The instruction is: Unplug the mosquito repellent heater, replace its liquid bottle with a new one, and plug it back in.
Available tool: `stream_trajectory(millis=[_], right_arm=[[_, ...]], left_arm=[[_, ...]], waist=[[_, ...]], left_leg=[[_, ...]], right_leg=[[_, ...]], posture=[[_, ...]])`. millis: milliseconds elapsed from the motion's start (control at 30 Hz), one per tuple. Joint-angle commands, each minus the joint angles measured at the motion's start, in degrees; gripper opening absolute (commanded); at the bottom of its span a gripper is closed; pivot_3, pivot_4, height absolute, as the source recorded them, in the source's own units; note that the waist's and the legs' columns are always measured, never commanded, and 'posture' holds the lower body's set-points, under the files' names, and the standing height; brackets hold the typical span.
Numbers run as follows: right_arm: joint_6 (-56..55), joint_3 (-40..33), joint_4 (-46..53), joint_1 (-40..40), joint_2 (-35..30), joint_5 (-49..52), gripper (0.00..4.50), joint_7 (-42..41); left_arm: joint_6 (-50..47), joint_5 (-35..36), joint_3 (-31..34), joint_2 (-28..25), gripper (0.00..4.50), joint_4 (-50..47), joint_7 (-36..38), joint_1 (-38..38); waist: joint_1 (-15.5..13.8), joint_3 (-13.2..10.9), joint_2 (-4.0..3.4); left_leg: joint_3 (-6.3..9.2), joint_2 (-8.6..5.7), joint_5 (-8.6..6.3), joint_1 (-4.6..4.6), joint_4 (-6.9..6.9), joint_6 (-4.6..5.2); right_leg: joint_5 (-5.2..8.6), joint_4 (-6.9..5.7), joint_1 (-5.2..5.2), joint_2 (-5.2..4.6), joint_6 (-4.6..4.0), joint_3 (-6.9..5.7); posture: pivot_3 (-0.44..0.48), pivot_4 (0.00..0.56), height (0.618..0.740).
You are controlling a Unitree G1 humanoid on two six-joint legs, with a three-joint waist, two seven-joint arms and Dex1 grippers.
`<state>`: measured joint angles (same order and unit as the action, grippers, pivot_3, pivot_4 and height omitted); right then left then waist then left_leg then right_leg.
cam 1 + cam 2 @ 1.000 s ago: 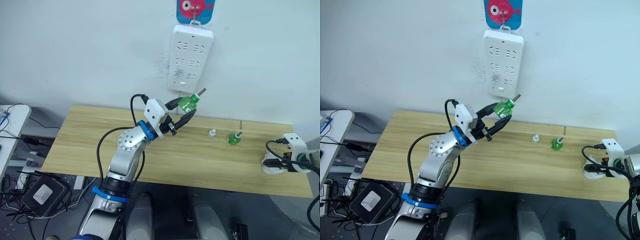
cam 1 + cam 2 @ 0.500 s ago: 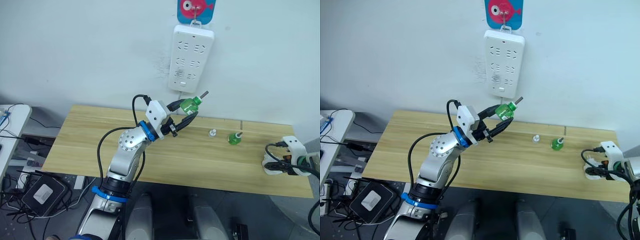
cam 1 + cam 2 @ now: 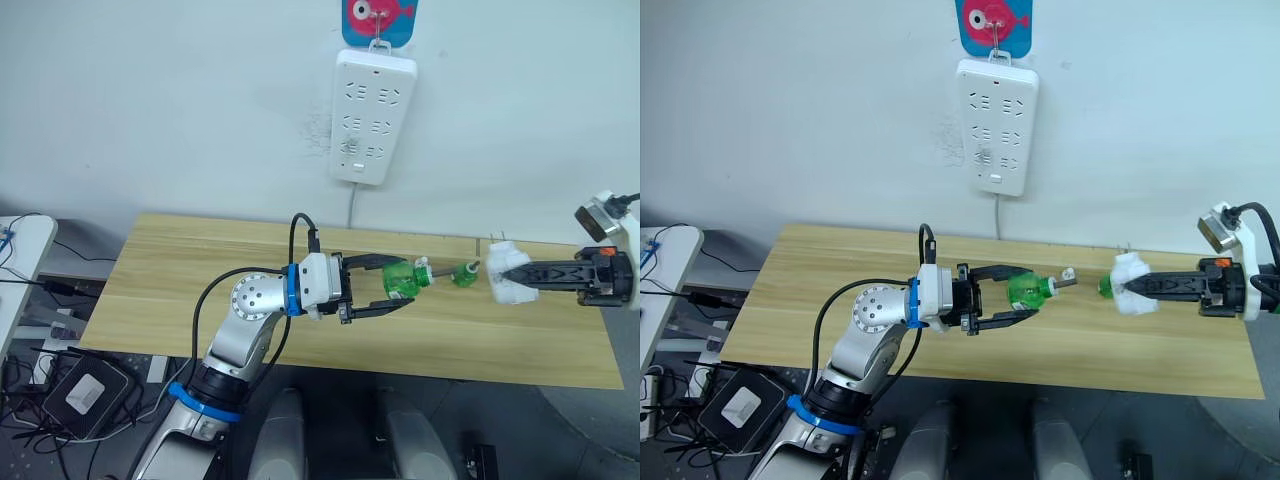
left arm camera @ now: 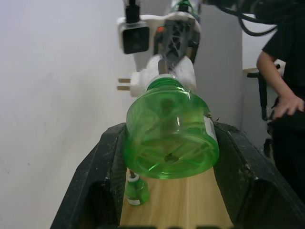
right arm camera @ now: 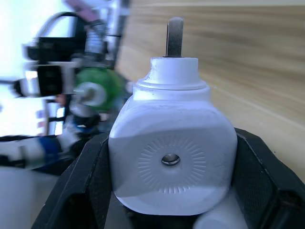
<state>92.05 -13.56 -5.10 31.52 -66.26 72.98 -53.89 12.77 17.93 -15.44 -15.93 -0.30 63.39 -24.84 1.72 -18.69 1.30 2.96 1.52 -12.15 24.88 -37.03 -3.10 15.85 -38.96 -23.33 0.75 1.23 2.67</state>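
Note:
My left gripper [image 3: 404,282] is shut on a green liquid bottle [image 3: 400,279], held on its side above the table [image 3: 180,270], wick end toward the right. The white mosquito repellent heater [image 3: 509,283] is in the air just right of it, with my right gripper [image 3: 512,281] shut on it; its metal prongs [image 4: 125,84] stick out sideways. A small gap separates bottle wick and heater. In the left wrist view the bottle [image 4: 169,131] faces the heater [image 4: 164,76]. The right wrist view has the heater [image 5: 172,162] between the fingers. A second green bottle [image 3: 465,273] stands on the table between them.
A long white power strip [image 3: 372,118] hangs on the wall under a pink fish hook [image 3: 380,20], its cord dropping behind the table. A person [image 4: 286,105] stands beyond the table's right end. Cables and a black box [image 3: 80,395] lie on the floor at left.
My left gripper swung the green bottle sideways, away from the wall, at the same height over the table. My right gripper lifted the heater from the table's right end and brought it leftward toward the bottle.

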Motion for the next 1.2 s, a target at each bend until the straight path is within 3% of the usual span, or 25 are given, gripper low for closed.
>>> stream_trajectory(millis=[33, 333, 867, 1200], right_arm=[[0.45, 0.20, -1.26, 2.45, -1.38, 13.46, 2.97, 9.00], [-7.30, 6.70, -0.88, 1.61, -5.37, 39.66, 2.97, 27.96], [-11.32, 9.62, 2.35, 2.80, -2.78, 40.02, 2.97, 31.56], [-12.00, 9.37, 2.04, 3.24, -2.02, 40.02, 2.97, 32.73]], left_arm=[[2.91, 0.59, 0.31, 0.98, 2.22, 0.88, 0.92, -1.58], [4.46, -0.94, -0.03, 2.96, 2.22, 2.54, -1.25, -1.62], [3.72, -1.73, -1.54, 5.82, 2.22, 2.01, -2.62, -3.17], [2.82, -1.78, -2.07, 3.97, 2.22, 2.04, 0.17, -2.80]], waist=[[0.03, 0.00, 0.01], [0.24, 0.00, 0.01], [0.24, 0.00, 0.00], [0.23, 0.00, 0.00]], left_leg=[[-0.01, -0.01, -0.01, 0.00, 0.00, 0.01], [0.00, 0.03, -0.01, 0.00, 0.04, 0.02], [0.00, 0.09, -0.01, 0.00, 0.03, 0.02], [0.00, 0.10, -0.01, 0.00, 0.04, 0.02]], right_leg=[[0.00, 0.00, 0.00, -0.01, 0.00, 0.01], [0.00, -0.02, -0.04, 0.08, 0.01, -0.02], [0.16, -0.02, -0.06, 0.08, 0.27, 0.00], [0.16, -0.02, -0.06, 0.08, 0.28, 0.00]], posture=[[-0.092, 0.307, 0.740], [-0.088, 0.309, 0.740], [-0.077, 0.315, 0.740], [-0.077, 0.315, 0.740]])
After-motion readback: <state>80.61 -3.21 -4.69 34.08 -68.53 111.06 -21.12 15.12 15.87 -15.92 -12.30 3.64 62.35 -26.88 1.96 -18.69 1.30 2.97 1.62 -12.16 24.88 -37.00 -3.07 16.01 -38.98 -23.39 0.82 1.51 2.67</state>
